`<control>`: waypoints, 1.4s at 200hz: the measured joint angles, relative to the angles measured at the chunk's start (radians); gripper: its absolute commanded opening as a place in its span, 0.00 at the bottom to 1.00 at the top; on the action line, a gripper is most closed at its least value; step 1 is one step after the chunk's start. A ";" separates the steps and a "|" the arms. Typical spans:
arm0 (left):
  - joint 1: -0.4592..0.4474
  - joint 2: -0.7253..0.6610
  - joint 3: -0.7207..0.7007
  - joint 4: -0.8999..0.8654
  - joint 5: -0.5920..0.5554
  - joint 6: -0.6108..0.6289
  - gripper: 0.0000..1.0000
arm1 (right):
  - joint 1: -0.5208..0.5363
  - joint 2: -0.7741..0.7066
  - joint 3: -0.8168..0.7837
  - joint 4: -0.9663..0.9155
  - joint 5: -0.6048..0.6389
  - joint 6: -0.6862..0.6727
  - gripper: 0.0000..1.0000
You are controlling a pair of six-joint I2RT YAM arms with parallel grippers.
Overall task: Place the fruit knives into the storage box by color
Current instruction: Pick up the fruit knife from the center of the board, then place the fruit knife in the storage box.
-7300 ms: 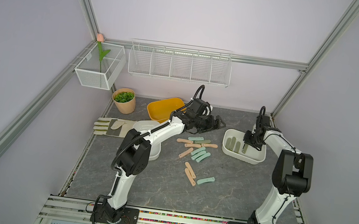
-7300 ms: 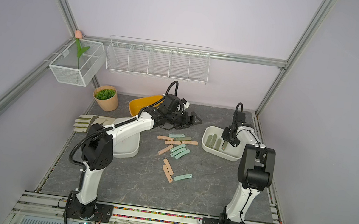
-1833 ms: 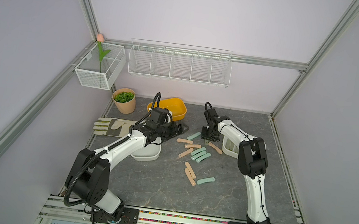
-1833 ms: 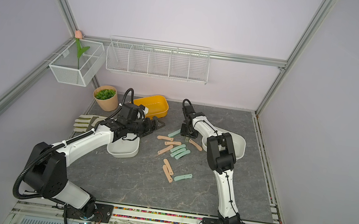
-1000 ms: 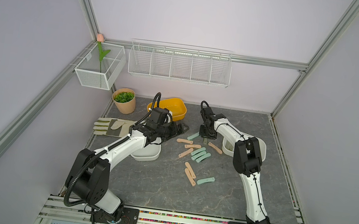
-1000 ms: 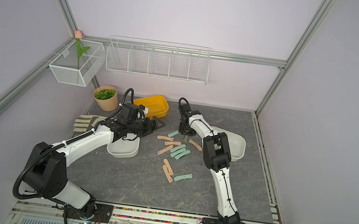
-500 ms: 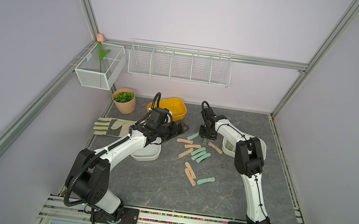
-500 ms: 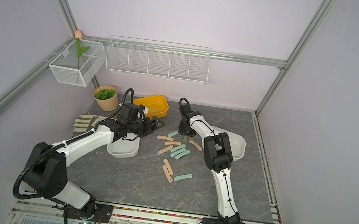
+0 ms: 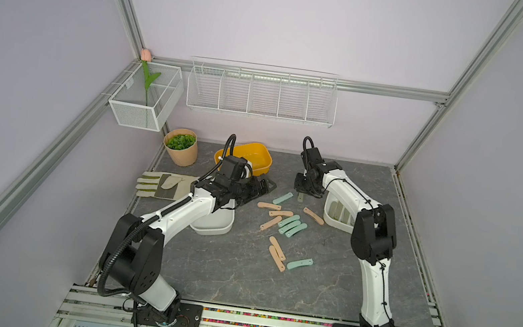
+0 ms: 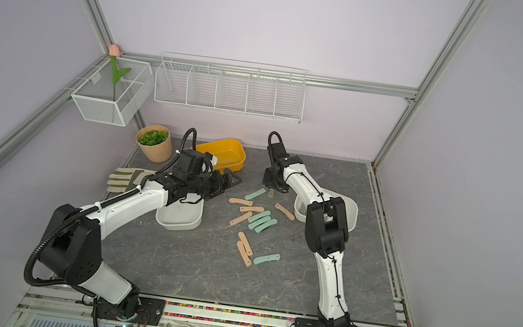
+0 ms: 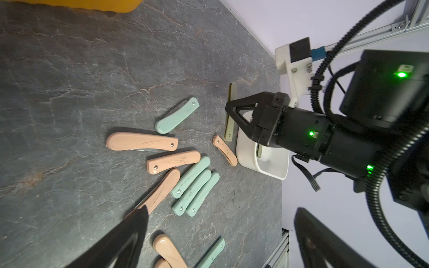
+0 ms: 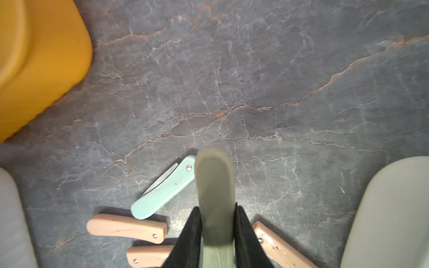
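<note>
My right gripper (image 12: 217,206) is pinching an olive knife (image 12: 213,181) just beside the white box (image 10: 349,216), which already holds a few olive ones, my left gripper (image 11: 221,210) is wide open and empty, and the pink and mint knives (image 9: 293,225) near that box aren't sorted yet.

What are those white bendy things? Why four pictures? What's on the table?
They are robot arms, a left arm and a right arm, fixed at the front of a grey table. Each ends in a gripper: two fingers that pinch. Two pictures look down from above; two come from little cameras on the arms' wrists. On the table lie little pink knives and mint knives, a white box by the left arm, another white box by the right, a yellow tub, a glove and a plant pot. The right gripper pinches an olive green knife. The left gripper is open, holding nothing.
</note>
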 measured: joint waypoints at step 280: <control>-0.220 0.391 0.465 -0.058 0.045 0.016 0.99 | -0.510 -0.396 -0.645 0.173 0.055 -0.251 0.24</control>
